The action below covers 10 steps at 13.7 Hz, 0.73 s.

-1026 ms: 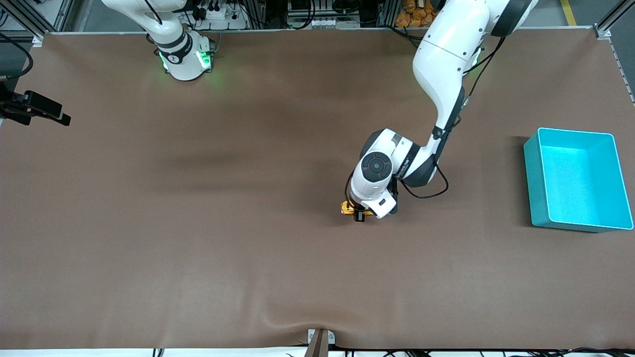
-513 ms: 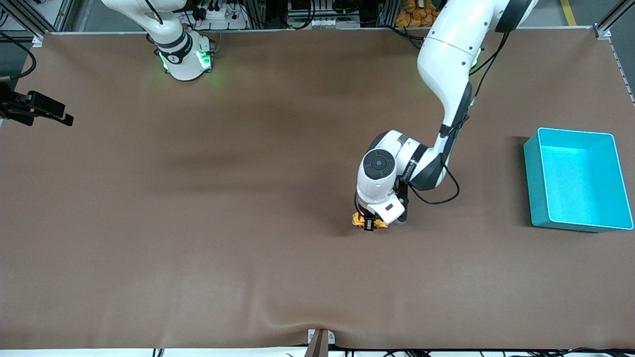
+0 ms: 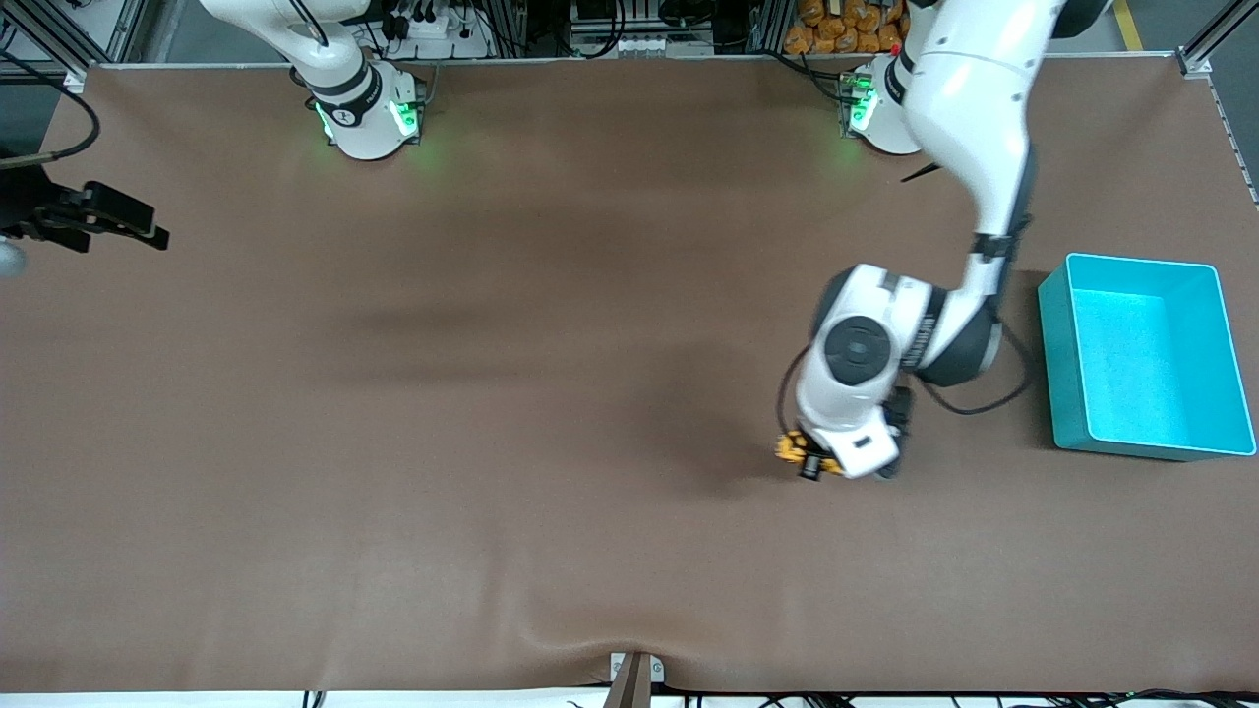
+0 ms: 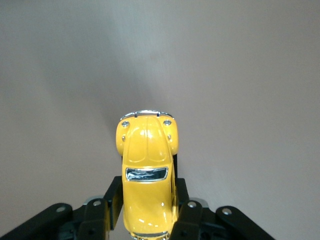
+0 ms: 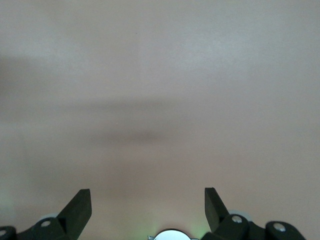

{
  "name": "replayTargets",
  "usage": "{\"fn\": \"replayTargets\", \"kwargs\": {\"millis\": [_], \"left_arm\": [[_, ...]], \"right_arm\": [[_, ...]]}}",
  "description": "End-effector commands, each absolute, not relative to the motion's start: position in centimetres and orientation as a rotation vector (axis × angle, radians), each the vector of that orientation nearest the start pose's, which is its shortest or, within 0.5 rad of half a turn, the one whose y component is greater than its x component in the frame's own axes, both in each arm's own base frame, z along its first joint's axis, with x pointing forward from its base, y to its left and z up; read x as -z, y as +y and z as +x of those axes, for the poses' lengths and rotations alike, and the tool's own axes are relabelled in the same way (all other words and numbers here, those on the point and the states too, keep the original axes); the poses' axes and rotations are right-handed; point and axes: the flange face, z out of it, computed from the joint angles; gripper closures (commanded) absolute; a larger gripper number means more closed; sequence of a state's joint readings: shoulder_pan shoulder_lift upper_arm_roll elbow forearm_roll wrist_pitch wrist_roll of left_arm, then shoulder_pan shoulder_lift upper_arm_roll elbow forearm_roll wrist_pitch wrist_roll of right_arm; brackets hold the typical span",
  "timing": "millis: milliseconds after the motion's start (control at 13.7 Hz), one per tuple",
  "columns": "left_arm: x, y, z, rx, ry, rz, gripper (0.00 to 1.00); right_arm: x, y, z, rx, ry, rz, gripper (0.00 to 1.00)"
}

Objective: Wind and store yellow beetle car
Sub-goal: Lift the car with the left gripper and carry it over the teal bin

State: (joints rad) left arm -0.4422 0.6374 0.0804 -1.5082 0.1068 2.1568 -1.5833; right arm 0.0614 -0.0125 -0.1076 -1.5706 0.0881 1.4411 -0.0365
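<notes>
Car: tiny glossy yellow beetle car (image 4: 147, 180), clamped above brown table mat (image 3: 492, 393)
Left gripper (image 3: 812, 462): closed across car's flanks
Right gripper (image 5: 147, 207): waiting, spread, empty
Handling: likely light, rigid, slippery; flank grip suits

Even overhead light, soft arm shadows on brown table (image 3: 492, 442), glare inside teal bin (image 3: 1141, 354), highlights on yellow beetle car (image 4: 147, 175), right wrist view possibly slightly soft

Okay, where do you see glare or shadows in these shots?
Left wrist view: bright highlights on the yellow beetle car, gripped by the left gripper. Front view: soft arm shadow on the table beside the car, glowing floor in the teal bin. Right wrist view: faint dark band above the open right gripper.
</notes>
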Motion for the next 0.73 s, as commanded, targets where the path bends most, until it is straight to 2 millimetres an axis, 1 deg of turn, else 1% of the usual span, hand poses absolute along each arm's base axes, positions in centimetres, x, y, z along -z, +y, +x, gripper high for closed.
{"fn": "replayTargets", "kwargs": {"millis": [0, 147, 366, 513, 586, 659], "left_arm": [[-32.2, -20.6, 65.9, 0.125, -1.449, -2.637, 0.99], [-33.8, -16.7, 66.2, 0.067, -1.311, -2.675, 0.99], [-35.6, -10.5, 66.6, -0.001, -1.169, -2.718, 0.99], [-36.3, -6.5, 66.4, -0.029, -1.093, -2.749, 1.0], [-37.0, -4.0, 66.4, -0.033, -1.06, -2.768, 1.0], [-37.3, -1.5, 66.2, -0.048, -1.007, -2.792, 1.0]], "right_arm": [[-61.5, -0.1, 53.8, -0.187, -0.012, -3.034, 0.0], [-61.0, 1.0, 54.0, -0.205, -0.041, -3.035, 0.0], [-61.3, 0.9, 53.9, -0.196, -0.039, -3.035, 0.0], [-61.8, 0.1, 53.7, -0.182, -0.023, -3.04, 0.0], [-62.2, -0.4, 53.5, -0.172, -0.016, -3.046, 0.0], [-62.8, -1.7, 53.1, -0.152, -0.024, -3.044, 0.0]]}}
